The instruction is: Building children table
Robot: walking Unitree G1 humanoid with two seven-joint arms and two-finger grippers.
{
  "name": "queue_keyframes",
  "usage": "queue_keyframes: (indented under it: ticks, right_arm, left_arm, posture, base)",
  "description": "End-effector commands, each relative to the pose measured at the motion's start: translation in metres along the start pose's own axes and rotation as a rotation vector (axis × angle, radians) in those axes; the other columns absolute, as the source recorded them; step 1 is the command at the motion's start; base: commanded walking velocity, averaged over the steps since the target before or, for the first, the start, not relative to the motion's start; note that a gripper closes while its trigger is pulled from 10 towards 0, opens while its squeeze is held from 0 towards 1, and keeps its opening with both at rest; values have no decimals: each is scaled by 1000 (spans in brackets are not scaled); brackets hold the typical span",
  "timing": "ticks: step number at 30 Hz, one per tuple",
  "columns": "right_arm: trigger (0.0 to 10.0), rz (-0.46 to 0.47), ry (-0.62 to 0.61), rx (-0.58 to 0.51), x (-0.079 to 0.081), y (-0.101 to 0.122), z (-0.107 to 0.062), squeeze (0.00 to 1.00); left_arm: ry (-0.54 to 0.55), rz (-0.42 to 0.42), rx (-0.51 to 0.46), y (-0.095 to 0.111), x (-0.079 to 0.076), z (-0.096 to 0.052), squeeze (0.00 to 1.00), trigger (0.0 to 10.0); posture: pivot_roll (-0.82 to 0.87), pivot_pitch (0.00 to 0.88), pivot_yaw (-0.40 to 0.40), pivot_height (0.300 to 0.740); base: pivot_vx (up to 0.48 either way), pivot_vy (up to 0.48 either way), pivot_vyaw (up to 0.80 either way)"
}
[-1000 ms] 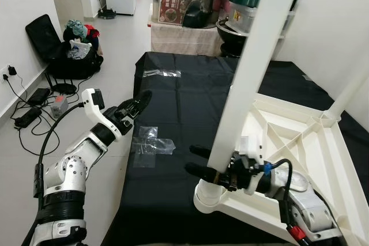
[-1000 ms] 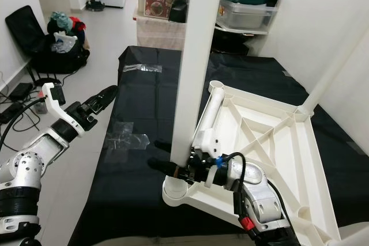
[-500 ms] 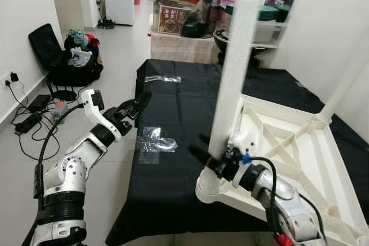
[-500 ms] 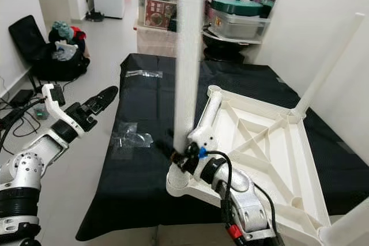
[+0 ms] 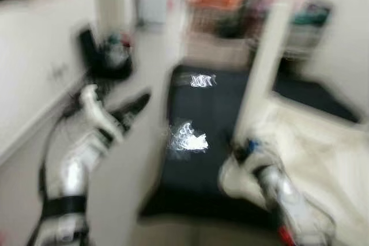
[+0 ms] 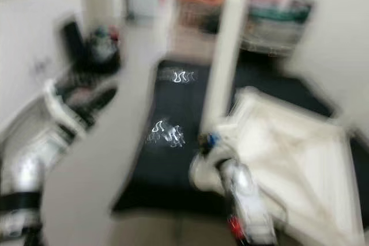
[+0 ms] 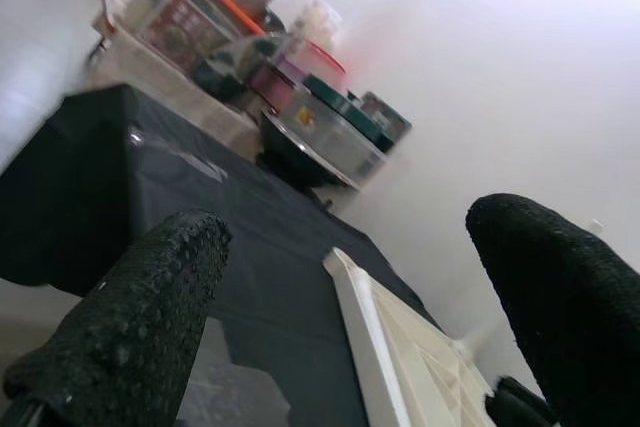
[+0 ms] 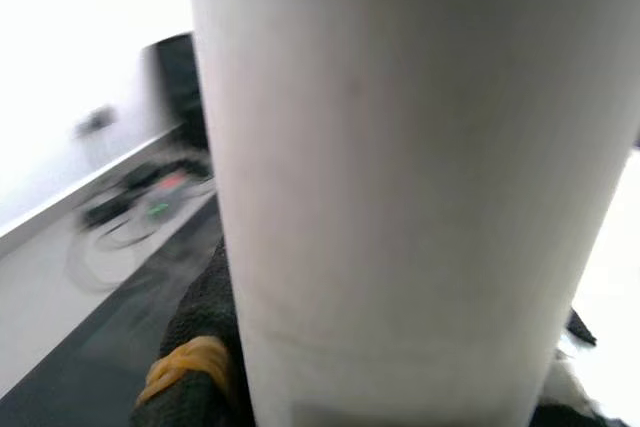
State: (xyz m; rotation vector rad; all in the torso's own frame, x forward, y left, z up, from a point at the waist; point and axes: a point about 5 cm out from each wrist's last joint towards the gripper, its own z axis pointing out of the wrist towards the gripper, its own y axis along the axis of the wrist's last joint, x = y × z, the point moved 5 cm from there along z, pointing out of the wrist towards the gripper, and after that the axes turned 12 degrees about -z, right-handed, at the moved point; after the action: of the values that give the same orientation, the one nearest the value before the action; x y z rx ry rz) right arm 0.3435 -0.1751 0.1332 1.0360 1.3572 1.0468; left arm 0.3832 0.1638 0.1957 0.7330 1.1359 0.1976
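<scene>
Both eye views are badly blurred. The white table leg (image 5: 262,67) stands upright at the near left corner of the upside-down white table top (image 5: 323,142), which lies on a black cloth (image 5: 202,108). My right gripper (image 5: 239,149) is at the foot of the leg and shut on it; in the right wrist view the leg (image 8: 400,177) sits right against a black finger (image 8: 205,317). My left gripper (image 5: 137,103) is raised over the floor to the left of the cloth. It is open with nothing between its fingers (image 7: 150,297).
Two shiny patches of clear tape lie on the cloth. A dark bag (image 5: 106,56) sits on the floor by the left wall. Stacked boxes and pots (image 5: 230,21) stand behind the cloth. Bare floor runs along the cloth's left side.
The whole picture has shifted and gone blurred, so the camera is moving. Both arms keep roughly the same poses, with the right gripper still at the foot of the leg.
</scene>
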Motion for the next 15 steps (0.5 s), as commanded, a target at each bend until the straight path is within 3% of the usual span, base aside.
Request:
queue_keyframes:
  ticks: [1,8,9,10,11,15]
  right_arm:
    - [0,-26,-60,165,-5,-41,-9,0]
    - [0,-39,-191,193,-21,-42,-11,0]
    - [0,-43,-274,207,-32,-42,-13,0]
    - [0,-43,-274,207,-32,-42,-13,0]
    - [0,-12,-417,257,-50,-46,-19,0]
    - [0,-6,-473,271,-56,-47,-22,0]
  left_arm:
    - [-9,-4,17,-4,-3,5,0,10000]
    - [-8,-2,15,-3,-4,5,0,10000]
    - [-8,-3,15,-3,-4,5,0,10000]
    - [-8,-3,15,-3,-4,5,0,10000]
    - [-6,-4,15,-3,-4,5,0,10000]
    - [-4,-5,14,-4,-4,5,0,10000]
  posture:
    - [52,0,-100,740]
    - [52,0,-99,740]
    - [51,0,-97,740]
    - [51,0,-97,740]
    - [50,0,-96,740]
    - [49,0,-95,740]
  base:
    - [0,0,0]
    - [0,0,0]
    - [0,0,0]
    - [0,0,0]
    - [0,0,0]
    - [0,0,0]
